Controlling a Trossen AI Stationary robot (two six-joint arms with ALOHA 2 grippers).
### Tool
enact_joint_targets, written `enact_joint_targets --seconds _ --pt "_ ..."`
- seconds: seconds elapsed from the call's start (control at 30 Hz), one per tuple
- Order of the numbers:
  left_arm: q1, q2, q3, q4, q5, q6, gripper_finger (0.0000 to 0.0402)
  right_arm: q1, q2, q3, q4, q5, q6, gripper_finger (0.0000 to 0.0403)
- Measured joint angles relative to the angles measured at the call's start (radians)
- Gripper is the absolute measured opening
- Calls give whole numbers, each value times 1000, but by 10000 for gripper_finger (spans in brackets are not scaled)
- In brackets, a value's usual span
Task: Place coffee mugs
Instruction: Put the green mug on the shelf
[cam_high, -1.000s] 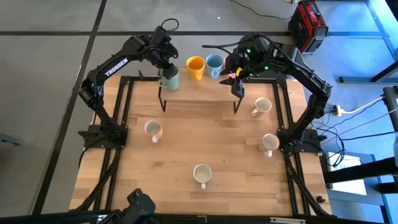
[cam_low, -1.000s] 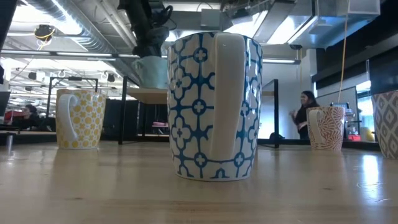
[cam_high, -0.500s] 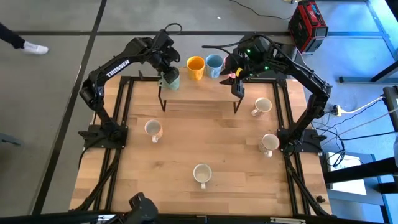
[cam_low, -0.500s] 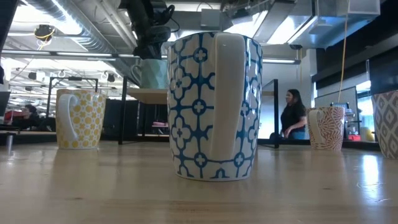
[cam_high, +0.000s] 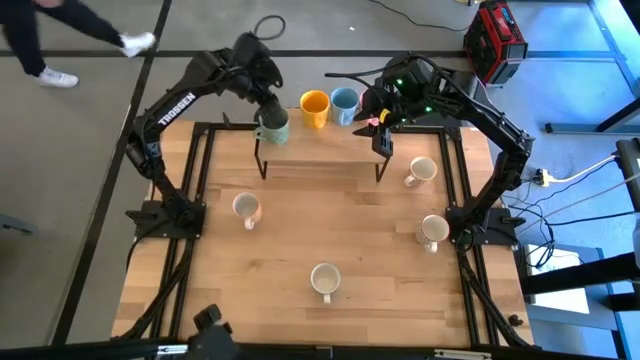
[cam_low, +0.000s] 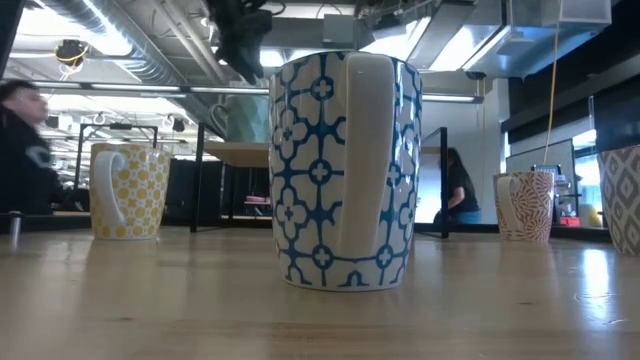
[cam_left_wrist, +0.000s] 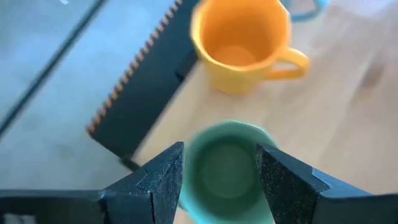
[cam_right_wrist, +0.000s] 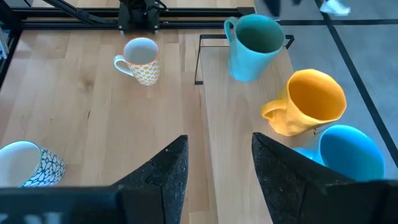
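A green mug (cam_high: 273, 127) stands upright on its base at the left end of a raised wooden shelf (cam_high: 320, 150) at the table's far side. Beside it stand an orange mug (cam_high: 314, 107) and a blue mug (cam_high: 345, 104). My left gripper (cam_left_wrist: 221, 155) hangs open above the green mug (cam_left_wrist: 227, 171), fingers either side of it and clear of it; the low view shows a gap between my left gripper (cam_low: 245, 45) and the mug (cam_low: 240, 118). At the shelf's right end my right gripper (cam_right_wrist: 217, 146) is open, with only shelf wood between its fingers.
Several patterned cream mugs stand on the table: one at the left (cam_high: 246, 208), two at the right (cam_high: 421, 171) (cam_high: 433, 230), one near the front (cam_high: 324, 280). The shelf's dark legs (cam_high: 261, 165) stand on the table. A person (cam_high: 60, 30) walks past beyond the far left.
My left gripper has risen from the green mug and drawn back a little toward the far edge, staying open. The green mug stays upright on the shelf. A person has walked into view beyond the table's far left.
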Motion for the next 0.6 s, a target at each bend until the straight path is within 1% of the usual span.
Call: enact_joint_targets --seconds 0.1,0.23,0.33,0.6 --pt "39 0 5 8 6 20 194 0 0 0 0 0 0 168" --pt "85 6 -29 16 76 34 194 0 0 0 0 0 1 168" --pt "98 10 -73 29 122 36 194 0 0 0 0 0 2 168" --pt "97 10 -166 71 127 50 194 0 0 0 -1 -1 1 168"
